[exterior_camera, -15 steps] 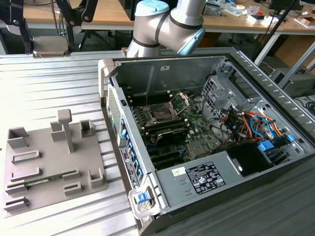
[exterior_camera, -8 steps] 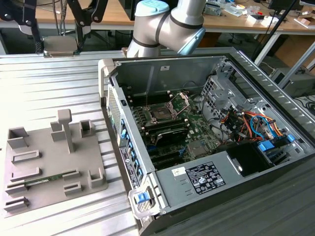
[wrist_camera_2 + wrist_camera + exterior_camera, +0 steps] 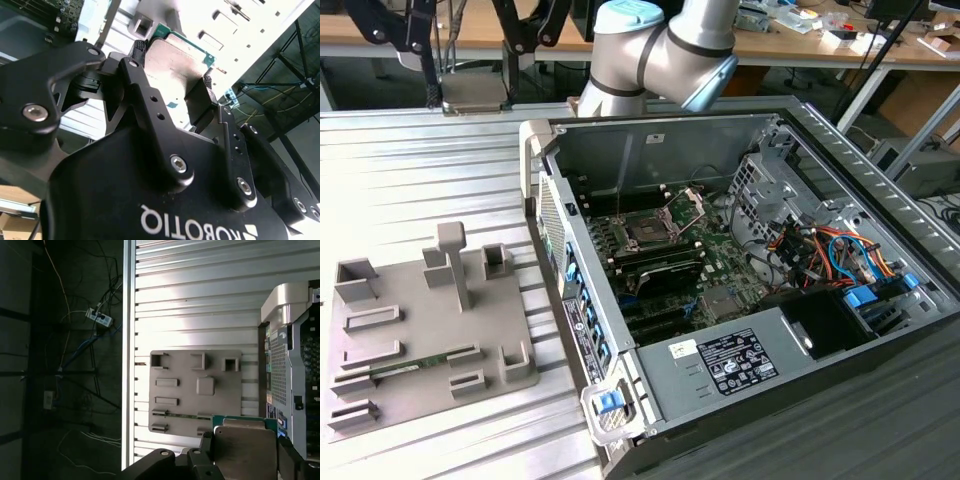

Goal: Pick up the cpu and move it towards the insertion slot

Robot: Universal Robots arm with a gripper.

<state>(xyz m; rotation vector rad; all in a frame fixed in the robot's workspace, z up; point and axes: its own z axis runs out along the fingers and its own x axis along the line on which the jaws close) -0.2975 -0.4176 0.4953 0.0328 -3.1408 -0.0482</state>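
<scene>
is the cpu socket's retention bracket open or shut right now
Open. In the exterior view the silver bracket stands hinged up behind the insertion slot, leaving the dark socket uncovered. The cpu is clamped in the gripper.

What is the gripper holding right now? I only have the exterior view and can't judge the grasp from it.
Observer: In the second wrist view the gripper is shut on the cpu, with one finger on each of two opposite edges and the chip's silver top facing the camera.
Operator: Is it above the computer case?
Observer: No. The first wrist view looks past the cpu at the gray fixture plate on the ribbed table. The chip overlaps the plate's edge nearest the computer case.
</scene>
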